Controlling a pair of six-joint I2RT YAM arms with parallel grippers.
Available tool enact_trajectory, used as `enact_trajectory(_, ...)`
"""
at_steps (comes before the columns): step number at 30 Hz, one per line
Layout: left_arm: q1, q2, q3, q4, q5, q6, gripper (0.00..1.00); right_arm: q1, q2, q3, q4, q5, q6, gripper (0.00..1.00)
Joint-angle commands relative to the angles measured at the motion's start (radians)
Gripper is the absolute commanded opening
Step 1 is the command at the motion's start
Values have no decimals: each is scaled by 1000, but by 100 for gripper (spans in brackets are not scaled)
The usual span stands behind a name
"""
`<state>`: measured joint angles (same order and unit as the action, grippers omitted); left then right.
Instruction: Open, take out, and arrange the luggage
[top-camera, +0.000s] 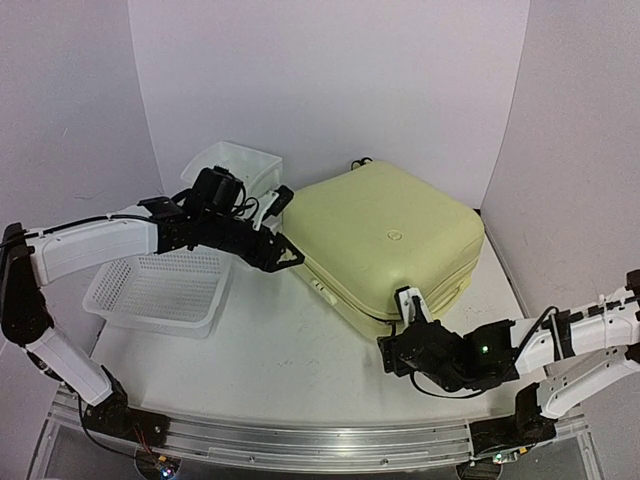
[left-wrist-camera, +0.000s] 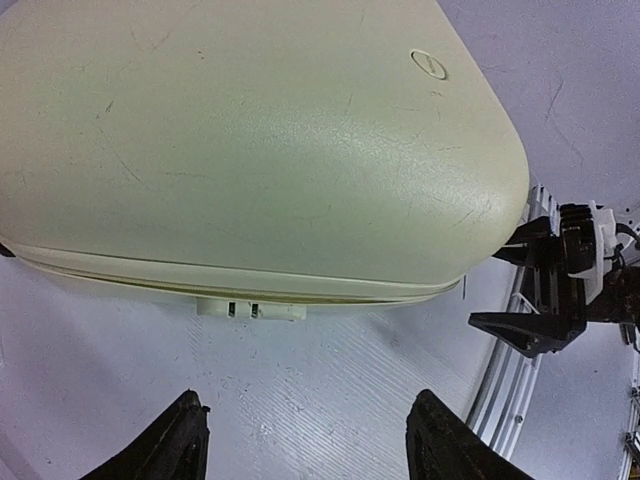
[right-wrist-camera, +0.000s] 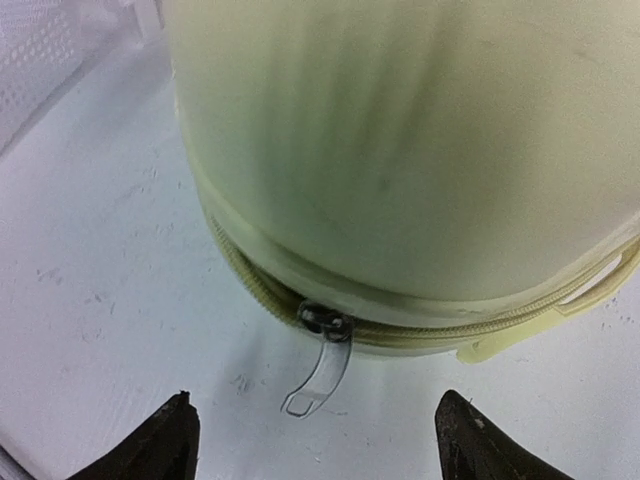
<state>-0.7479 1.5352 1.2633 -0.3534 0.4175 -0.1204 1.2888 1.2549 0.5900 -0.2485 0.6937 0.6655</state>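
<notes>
On the table (top-camera: 280, 350) we count one luggage (top-camera: 385, 240), one mesh basket (top-camera: 150, 318); left gripper (left-wrist-camera: 308, 450), right gripper (right-wrist-camera: 315, 445) both spread.

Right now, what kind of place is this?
Probably a robot test lab, not a home: a left arm and right arm bolted to a metal rail, plain walls boxing in the table, and the luggage beside a basket.
</notes>
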Motion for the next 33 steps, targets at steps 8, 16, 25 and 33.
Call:
enact_trajectory(8, -2, -135, -60, 77, 21, -43, 69, -2, 41, -153, 440, 138, 30, 56)
enact_trajectory(16, -5, -132, -58, 90, 34, -55, 69, -3, 28, -176, 509, 72, -53, 17)
enact_trajectory(25, -25, -75, 14, 104, 102, -42, 67, -35, -55, -162, 267, 62, -31, 0)
enact_trajectory(33, -199, 55, 174, 143, 30, 113, 70, -58, -167, -93, -189, 305, 12, 0)
